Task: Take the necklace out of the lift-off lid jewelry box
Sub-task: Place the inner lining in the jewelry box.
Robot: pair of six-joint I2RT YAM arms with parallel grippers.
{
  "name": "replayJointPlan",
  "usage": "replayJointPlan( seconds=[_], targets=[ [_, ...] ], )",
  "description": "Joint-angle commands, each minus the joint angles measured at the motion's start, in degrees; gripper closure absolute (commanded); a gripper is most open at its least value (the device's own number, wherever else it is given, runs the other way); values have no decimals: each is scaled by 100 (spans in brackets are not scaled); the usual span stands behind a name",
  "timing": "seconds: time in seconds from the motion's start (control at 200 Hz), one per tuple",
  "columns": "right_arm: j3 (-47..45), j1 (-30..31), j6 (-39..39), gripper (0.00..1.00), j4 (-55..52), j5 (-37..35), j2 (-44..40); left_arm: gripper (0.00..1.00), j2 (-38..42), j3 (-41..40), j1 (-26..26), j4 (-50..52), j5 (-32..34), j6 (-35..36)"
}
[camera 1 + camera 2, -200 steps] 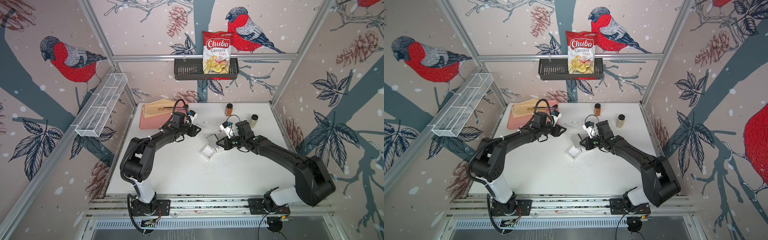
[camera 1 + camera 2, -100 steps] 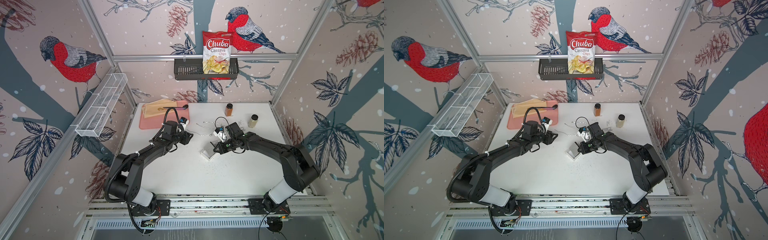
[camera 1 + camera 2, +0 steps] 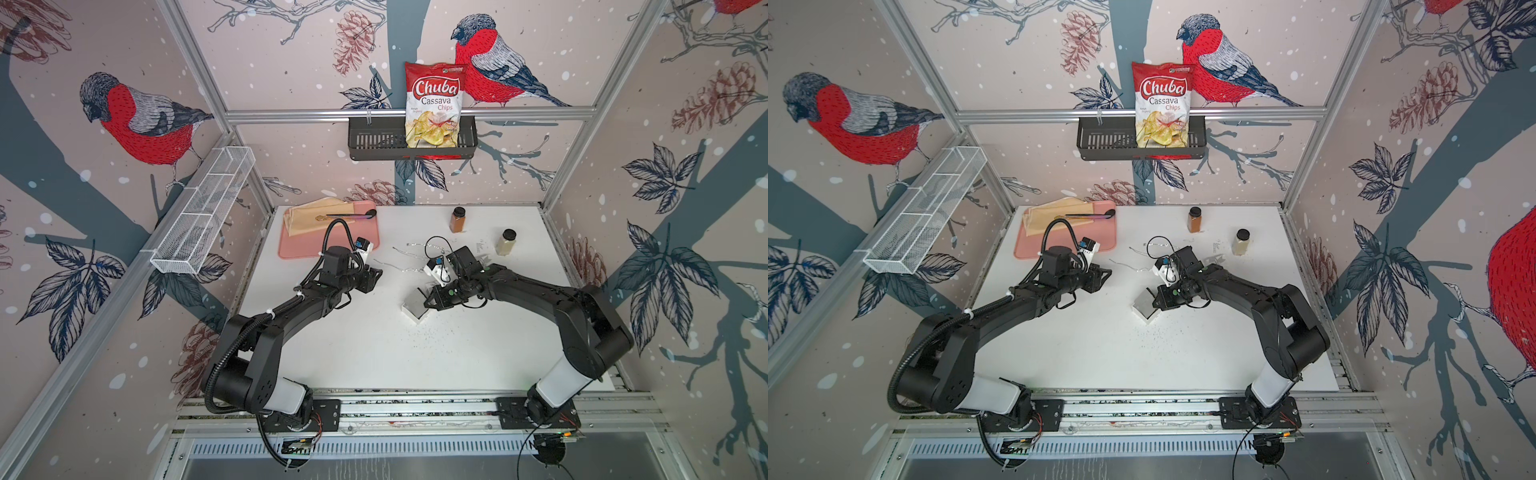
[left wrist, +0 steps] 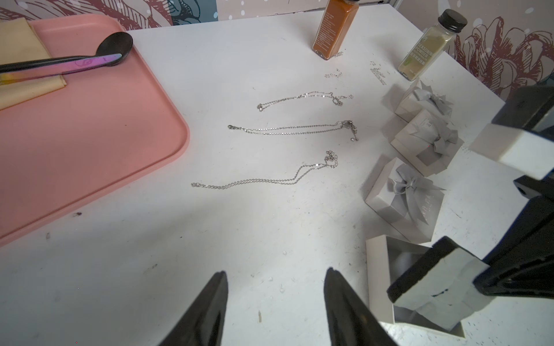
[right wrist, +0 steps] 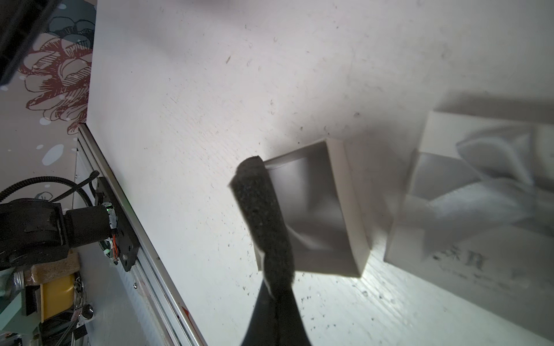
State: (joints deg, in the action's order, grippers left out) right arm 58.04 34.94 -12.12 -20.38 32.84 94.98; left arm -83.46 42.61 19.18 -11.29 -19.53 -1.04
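Three necklaces [image 4: 293,129] lie on the far side of the open jewelry box [image 5: 347,203]; our right gripper [image 5: 272,287] pinches a black foam pad [image 5: 260,209] above it, our left gripper [image 4: 275,271] half open, empty.

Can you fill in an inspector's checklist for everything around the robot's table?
Surface: white table, dark specks near the open box.
Job's things: open box, inside partly hidden; three necklaces lying on the table; two closed boxes and the open box's lid, all with bows.
Clutter: pink tray holding a cloth and spoon; two spice jars.
Claws: left claw open, empty; right claw shut on a foam pad, tilted over the open box.
Cables: black hose looped above the left arm; thin wire looped at the right wrist.
Surroundings: bird wallpaper, wire basket, shelf with a chips bag.
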Motion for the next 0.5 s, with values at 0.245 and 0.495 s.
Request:
replayJointPlan(
  seconds=[0.245,0.495],
  targets=[
    [445,-201,497,100,-879,273,189,44,248,-187,-20,-347,-510,226],
    [847,-252,731,100,-1467,249,582,44,357,-269,-21,-307,-749,409]
  ],
)
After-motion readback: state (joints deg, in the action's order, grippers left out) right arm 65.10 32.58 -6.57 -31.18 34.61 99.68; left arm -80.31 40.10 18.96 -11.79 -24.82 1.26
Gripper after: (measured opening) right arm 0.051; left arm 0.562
